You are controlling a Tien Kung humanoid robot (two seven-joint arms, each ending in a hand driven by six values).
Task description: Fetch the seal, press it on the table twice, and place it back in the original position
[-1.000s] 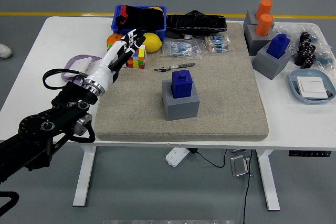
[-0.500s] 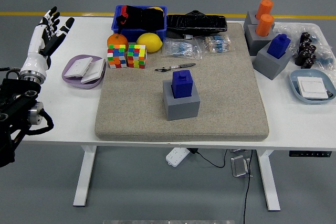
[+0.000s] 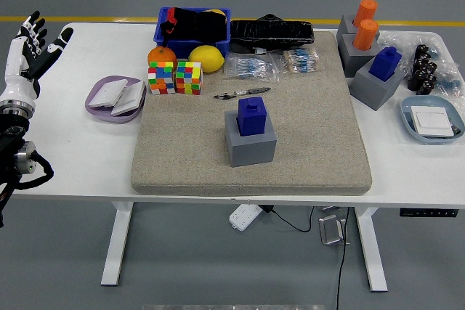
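I see my left hand [image 3: 25,52] raised off the tabletop's [image 3: 73,150] left edge, fingers [image 3: 33,23] splayed, empty. The blue seal [image 3: 251,115] sits in its grey holder [image 3: 250,143] mid-mat [image 3: 312,136].

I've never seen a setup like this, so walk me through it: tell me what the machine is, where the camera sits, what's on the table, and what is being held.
This is one picture from a camera on a humanoid robot's head, looking forward and down over a white table. The robot has two black arms ending in five-fingered hands. Only the left hand shows, at the far left edge, white fingers spread, holding nothing. The right arm is out of view.

A grey mat covers the table's middle. On it a blue seal sits in a grey holder; that is the thing to fetch. At the right stand another blue seal and two orange ones in their holders. Further back lie two colourful cubes, an orange, a lemon, a blue bin and a pen. A purple dish sits left, a blue dish right.

Nothing is held.
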